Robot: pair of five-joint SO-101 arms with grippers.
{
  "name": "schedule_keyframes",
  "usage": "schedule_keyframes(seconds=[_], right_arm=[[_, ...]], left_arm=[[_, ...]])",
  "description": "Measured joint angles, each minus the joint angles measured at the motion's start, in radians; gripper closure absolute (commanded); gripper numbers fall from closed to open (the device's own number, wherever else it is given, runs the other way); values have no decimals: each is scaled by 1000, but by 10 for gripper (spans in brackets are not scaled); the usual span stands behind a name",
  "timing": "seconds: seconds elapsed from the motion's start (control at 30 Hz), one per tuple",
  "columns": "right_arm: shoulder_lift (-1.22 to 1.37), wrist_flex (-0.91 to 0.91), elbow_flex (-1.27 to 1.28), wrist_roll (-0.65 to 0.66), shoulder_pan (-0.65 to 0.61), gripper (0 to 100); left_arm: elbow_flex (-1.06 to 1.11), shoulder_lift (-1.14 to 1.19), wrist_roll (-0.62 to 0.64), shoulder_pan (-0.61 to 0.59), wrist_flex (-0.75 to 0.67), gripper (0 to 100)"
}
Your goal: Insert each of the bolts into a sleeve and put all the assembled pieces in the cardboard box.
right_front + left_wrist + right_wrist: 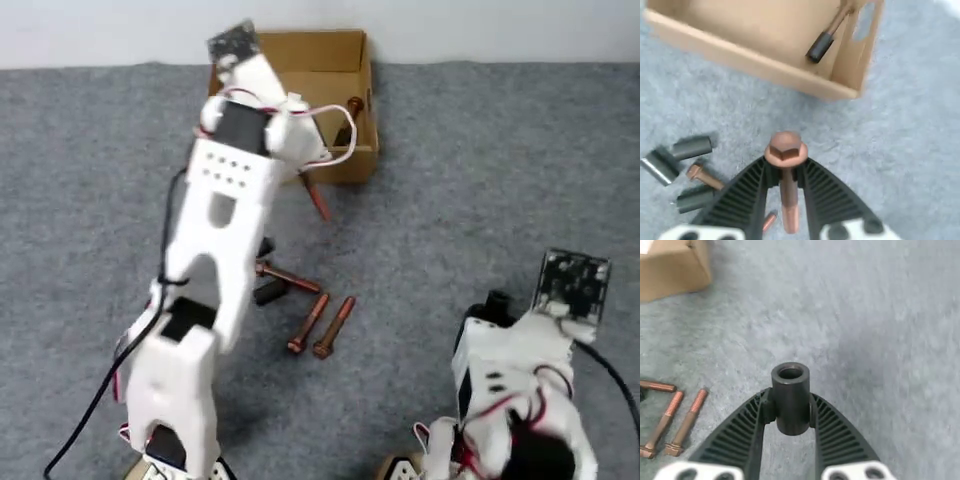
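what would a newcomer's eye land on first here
The left claw grips a copper bolt just outside the cardboard box, while the right claw holds a dark sleeve. One assembled piece already lies in the box, and loose bolts lie on the grey table.

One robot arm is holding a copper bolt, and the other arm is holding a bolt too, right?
Not quite. The left tool does hold a copper bolt, but the right tool holds a dark sleeve, not a bolt. The right wrist view shows it.
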Motion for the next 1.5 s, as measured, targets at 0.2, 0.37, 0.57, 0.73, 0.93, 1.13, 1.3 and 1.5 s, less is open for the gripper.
schedule_keyframes(seconds=[0.2,0.37,0.57,0.73,0.93,1.13,1.3,1.5], right_arm=[[-137,2,74,32,-52,991],[-210,2,147,35,-87,991],[-261,-20,219,35,-173,991],[-292,-115,298,35,-232,991],[-295,-172,368,35,-330,991],[-288,-249,387,35,-463,991],[-285,-313,433,2,-634,991],[-288,-381,437,-109,-848,991]], left_arm=[[275,-278,-23,-8,3,997],[488,-500,-41,-8,3,997],[724,-781,-95,-23,-52,997],[951,-1011,-157,-86,-141,997],[1217,-1249,-230,-127,-226,997],[1401,-1456,-255,-127,-318,996],[1531,-1605,-255,-127,-468,996],[1640,-1725,-255,-126,-626,996]])
